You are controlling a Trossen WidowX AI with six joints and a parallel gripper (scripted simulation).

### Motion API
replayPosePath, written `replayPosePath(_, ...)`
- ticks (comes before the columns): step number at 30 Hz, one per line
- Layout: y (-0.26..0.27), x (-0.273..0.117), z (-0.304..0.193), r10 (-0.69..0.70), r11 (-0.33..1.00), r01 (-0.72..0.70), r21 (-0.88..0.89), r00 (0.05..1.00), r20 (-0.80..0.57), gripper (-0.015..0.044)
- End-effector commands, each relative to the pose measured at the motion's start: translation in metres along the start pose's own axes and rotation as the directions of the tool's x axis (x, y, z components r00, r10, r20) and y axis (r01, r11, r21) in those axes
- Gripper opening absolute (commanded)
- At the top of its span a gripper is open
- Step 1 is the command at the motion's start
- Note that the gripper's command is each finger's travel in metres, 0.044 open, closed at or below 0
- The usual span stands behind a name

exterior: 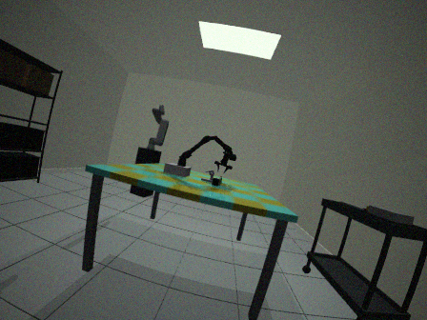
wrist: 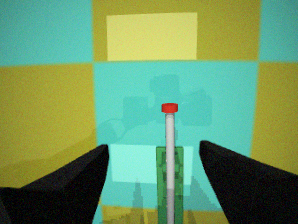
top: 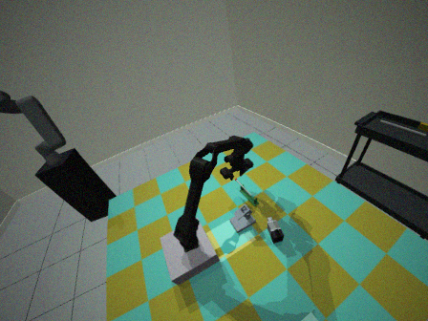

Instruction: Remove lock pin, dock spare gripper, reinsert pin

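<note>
The lock pin [top: 239, 183] [wrist: 170, 145] has a grey shaft and a red head. In the wrist view it runs over a green block [wrist: 162, 192] [top: 247, 195], head end beyond it; how its lower end is held is unclear. My gripper [top: 233, 177] [exterior: 222, 170] [wrist: 154, 149] is open, one finger on each side of the shaft, touching neither side in the wrist view. The grey mount [top: 243, 222] [exterior: 207, 179] with its upright socket stands nearer the arm's base; no pin shows in it. The spare gripper [top: 275, 234] [exterior: 216, 181], black with a grey end, is beside the mount, apart from it.
The arm's pale base block [top: 190, 263] [exterior: 177, 170] sits on the checkered table [top: 267, 267] [exterior: 186, 192]. A dark cart [top: 396, 191] [exterior: 334, 281] stands off to the right. A second arm on a black pedestal [top: 76, 186] [exterior: 147, 155] stands beyond the table.
</note>
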State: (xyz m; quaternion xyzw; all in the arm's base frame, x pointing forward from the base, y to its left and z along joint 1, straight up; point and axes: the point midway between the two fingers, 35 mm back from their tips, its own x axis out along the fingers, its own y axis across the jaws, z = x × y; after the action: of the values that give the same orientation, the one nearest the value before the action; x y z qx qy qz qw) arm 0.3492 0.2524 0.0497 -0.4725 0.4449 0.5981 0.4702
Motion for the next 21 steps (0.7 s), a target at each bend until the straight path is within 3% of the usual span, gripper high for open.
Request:
replayPosePath(1, -0.001, -0.009, -0.006, -0.017, 1.000, 0.017, -0.003, 1.000, -0.010, 0.0279)
replayPosePath(5, -0.002, -0.061, -0.044, -0.102, 0.995, 0.101, -0.019, 0.992, -0.072, 0.0180)
replayPosePath(7, -0.002, -0.070, -0.051, -0.116, 0.993, 0.115, -0.022, 0.990, -0.084, 0.0180)
replayPosePath(15, -0.002, -0.068, -0.052, -0.116, 0.993, 0.115, -0.022, 0.990, -0.084, 0.0180)
replayPosePath(21, -0.009, -0.019, -0.059, -0.116, 0.993, 0.115, -0.022, 0.990, -0.084, 0.0180)
